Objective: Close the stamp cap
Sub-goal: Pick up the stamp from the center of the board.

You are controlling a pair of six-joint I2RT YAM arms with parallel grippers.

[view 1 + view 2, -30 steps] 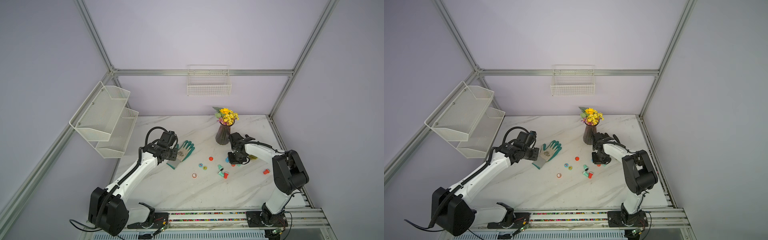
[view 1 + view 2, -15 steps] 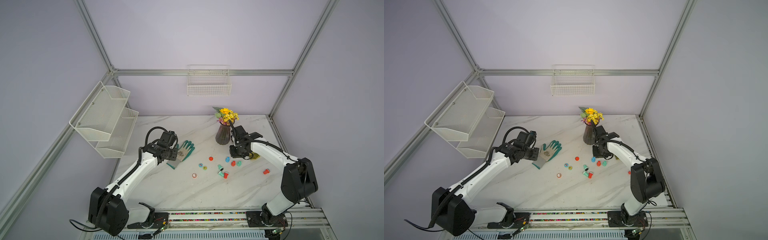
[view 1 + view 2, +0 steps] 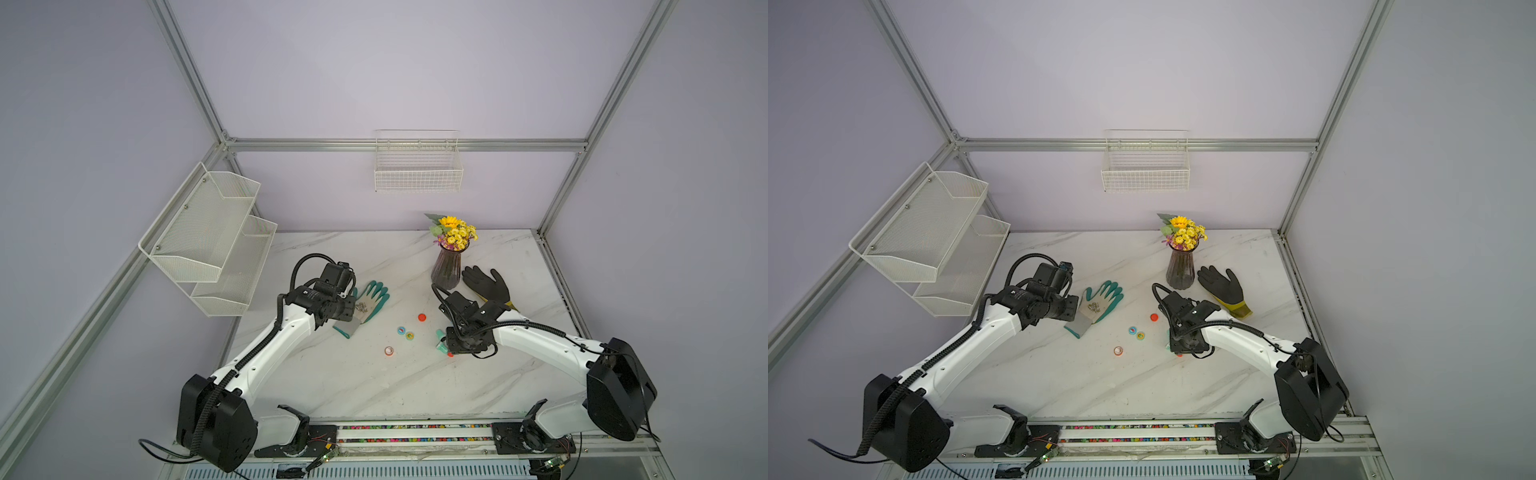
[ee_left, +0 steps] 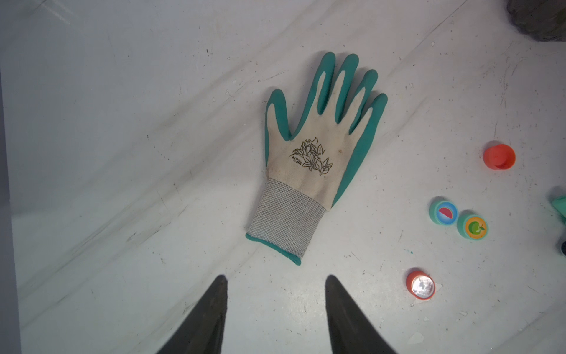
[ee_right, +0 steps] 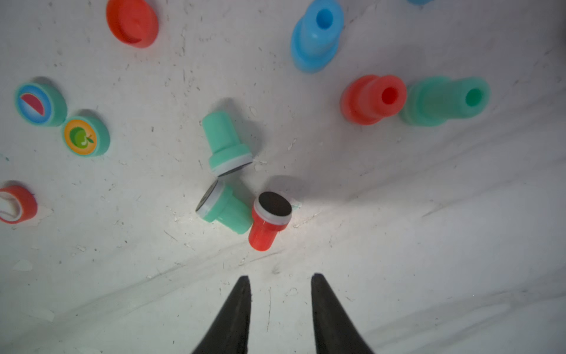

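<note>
Top views: R arm (image 3: 519, 332) has swung from beside the vase (image 3: 446, 270) down over the loose stamps mid-tabletop (image 3: 374, 386), and hides most of them in both top views. Red cap (image 3: 422, 317) and a touching pair of teal caps (image 3: 401, 330) lie clear of it.

L wrist: left hand (image 4: 275, 275) has fingers moderately apart and empty, hovering just off the cuff of the teal glove (image 4: 312, 147). Idle.

R wrist: right hand (image 5: 280, 275) has parted from shut. Fingers narrowly apart, nothing between. Reads as last piece let go, next pick being lined up.
- Nearest is the red stamp (image 5: 268, 220): uncapped, lying tilted on the tabletop, touching a teal stamp (image 5: 225, 208).
- Long axis approx in line w/ the hand's reach. Handle end toward the fingertips, black pad face pointing away & upward.
- Its likely match, the red cap, sits well apart beyond the cluster.
- Blue stamp (image 5: 315, 39) & two more stand handle-up further off. Capped or not, can't tell.
</note>
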